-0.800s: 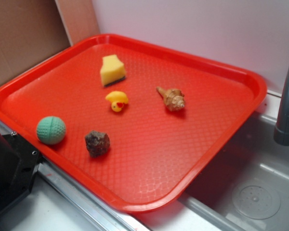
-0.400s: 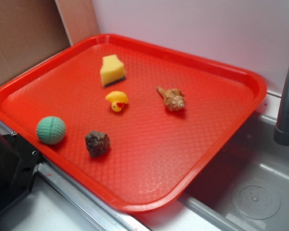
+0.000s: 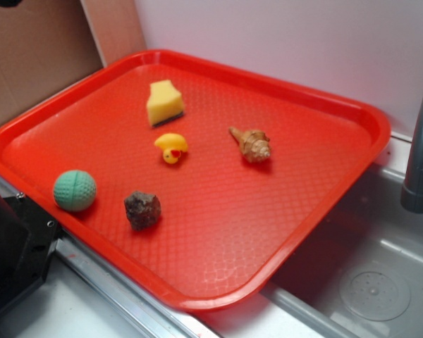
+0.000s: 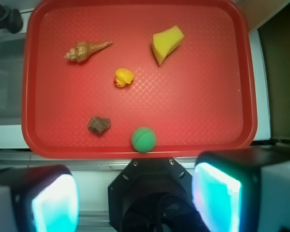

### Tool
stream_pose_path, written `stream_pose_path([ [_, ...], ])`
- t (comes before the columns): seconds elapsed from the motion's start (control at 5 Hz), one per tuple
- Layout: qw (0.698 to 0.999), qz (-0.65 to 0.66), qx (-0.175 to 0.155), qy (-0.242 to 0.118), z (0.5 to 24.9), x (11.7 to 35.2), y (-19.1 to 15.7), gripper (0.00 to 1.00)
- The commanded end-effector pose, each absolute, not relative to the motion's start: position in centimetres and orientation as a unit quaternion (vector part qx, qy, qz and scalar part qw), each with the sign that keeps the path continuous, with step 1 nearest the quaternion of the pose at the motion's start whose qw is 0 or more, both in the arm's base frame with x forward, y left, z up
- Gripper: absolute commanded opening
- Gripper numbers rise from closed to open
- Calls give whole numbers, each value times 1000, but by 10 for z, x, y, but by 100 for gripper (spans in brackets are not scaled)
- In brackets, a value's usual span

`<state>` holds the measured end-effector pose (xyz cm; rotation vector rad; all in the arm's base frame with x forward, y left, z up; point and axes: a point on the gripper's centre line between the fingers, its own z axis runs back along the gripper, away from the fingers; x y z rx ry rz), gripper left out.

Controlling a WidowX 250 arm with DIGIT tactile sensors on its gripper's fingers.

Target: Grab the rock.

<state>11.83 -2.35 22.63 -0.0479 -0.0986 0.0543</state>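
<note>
The rock (image 3: 142, 210) is a small dark brown, rough lump lying on the red tray (image 3: 282, 183) near its front edge, just right of the green ball (image 3: 75, 190). From the wrist view the rock (image 4: 99, 125) lies left of the ball (image 4: 144, 139), far below and ahead of my gripper (image 4: 135, 198). The gripper hangs high over the robot base, short of the tray. It is open, its two glowing pads (image 4: 55, 203) wide apart with nothing between them. Only a dark sliver (image 3: 1, 2) at the top left edge shows in the exterior view.
On the tray also lie a tan spiral seashell (image 3: 252, 144), a yellow rubber duck (image 3: 172, 148) and a yellow sponge wedge (image 3: 164, 103). The black robot base (image 3: 10, 253) stands at the tray's front left. A grey faucet (image 3: 419, 155) and sink (image 3: 366, 282) are to the right.
A dark sliver has come into the exterior view at the top left corner. The rock and the other things on the tray have not moved.
</note>
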Motion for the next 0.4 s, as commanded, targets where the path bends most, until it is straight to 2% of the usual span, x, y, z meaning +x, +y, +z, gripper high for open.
stream_pose_path([
  [0.0, 996, 37, -40, -72, 194, 129, -43, 100],
  [0.2, 996, 32, -53, -64, 171, 131, -56, 100],
])
